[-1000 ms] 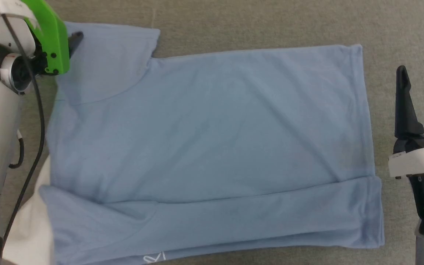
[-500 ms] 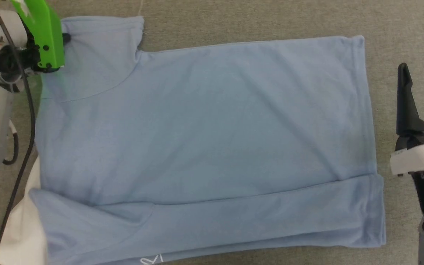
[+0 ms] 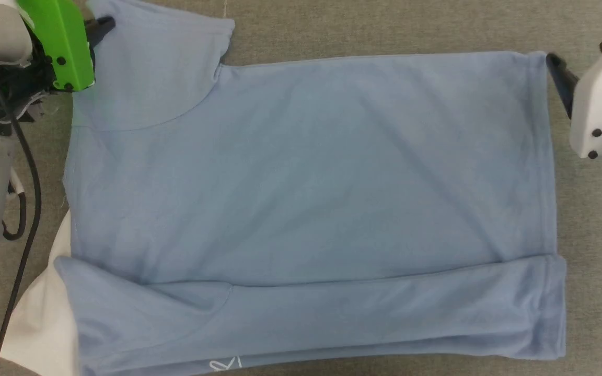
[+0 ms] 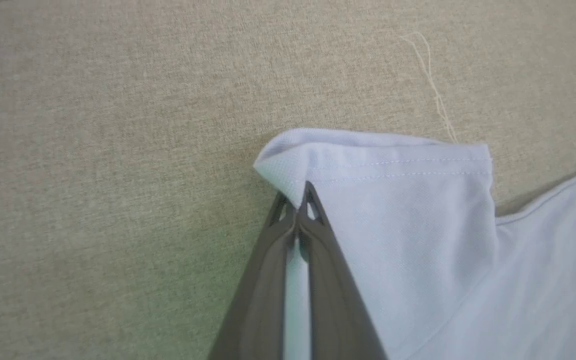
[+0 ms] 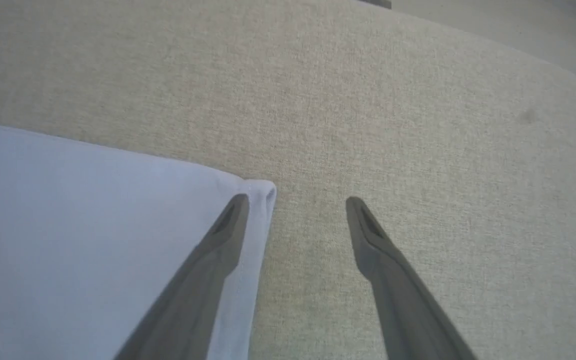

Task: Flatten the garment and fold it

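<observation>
The garment [image 3: 301,172] lies spread flat on the beige desk [image 3: 384,26], its length running across the head view, with one sleeve [image 3: 149,68] at the far left and the hem [image 3: 549,156] at the right. Along the near side a band of the cloth is folded over onto the body. A small white logo [image 3: 222,364] shows at the near edge, and a white panel [image 3: 39,324] sticks out at the near left corner. The left claw [image 4: 295,200] is closed tight on the outer corner of the sleeve. In the left wrist view its two fingers meet, with blue cloth pinched between them just below the stitched cuff, and the cuff corner curls up over the tips. A loose pale thread [image 4: 435,90] lies on the desk just beyond the cuff. The right claw [image 5: 295,202] stands wide open at the far hem corner. One finger is above the hemmed edge of the cloth and the other above bare desk, and it grips nothing. Whether the tips touch the surface cannot be told.
</observation>
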Available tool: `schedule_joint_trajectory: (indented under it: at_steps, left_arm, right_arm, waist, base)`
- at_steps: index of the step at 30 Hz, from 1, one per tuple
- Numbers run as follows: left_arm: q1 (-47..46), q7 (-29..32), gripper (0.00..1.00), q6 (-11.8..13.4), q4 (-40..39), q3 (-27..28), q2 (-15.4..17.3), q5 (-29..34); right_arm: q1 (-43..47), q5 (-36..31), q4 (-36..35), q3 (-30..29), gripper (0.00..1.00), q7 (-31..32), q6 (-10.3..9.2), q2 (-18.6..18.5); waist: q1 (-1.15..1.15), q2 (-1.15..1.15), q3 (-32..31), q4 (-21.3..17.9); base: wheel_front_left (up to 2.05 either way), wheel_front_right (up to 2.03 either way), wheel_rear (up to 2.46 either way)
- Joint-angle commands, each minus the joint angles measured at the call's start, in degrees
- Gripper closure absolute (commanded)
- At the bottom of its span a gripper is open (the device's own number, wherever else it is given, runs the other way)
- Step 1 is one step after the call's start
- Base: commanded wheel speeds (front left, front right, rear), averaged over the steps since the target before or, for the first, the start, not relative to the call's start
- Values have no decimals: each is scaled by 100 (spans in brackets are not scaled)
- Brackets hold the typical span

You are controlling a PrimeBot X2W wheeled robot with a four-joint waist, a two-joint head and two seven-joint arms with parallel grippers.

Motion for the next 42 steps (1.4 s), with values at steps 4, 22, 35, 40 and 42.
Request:
schedule_joint_trajectory:
  at_steps: [4, 22, 35, 40, 42]
  left_arm:
    - [104, -23, 100, 45, -349, 57, 64, -100]
    - [322, -237, 100, 7, -693, 172, 108, -280]
    - [1124, -789, 100, 116, -1037, 463, 54, -539]
    - [1878, -857, 100, 386, -1369, 593, 113, -655]
    - [2215, -891, 100, 497, -1496, 634, 113, -706]
  right_arm:
    - [-460, -89, 133, 307, 0, 1026, -8, -100]
    - [-423, -370, 360, 180, 100, 1664, -8, 166]
    - [351, 213, 444, -292, 100, 61, -8, 219]
    - [999, 502, 616, -500, 100, -458, -8, 247]
    - [1280, 613, 673, -590, 100, -615, -8, 269]
  waist:
    - [0, 21, 257, 206]
    - [0, 21, 329, 387]
    - [0, 21, -1323, 450]
    - [0, 21, -1916, 499]
    - [0, 21, -2120, 523]
  base:
    - [0, 0, 0]
    - [0, 0, 0]
    - [0, 0, 0]
    - [0, 0, 0]
    - [0, 0, 0]
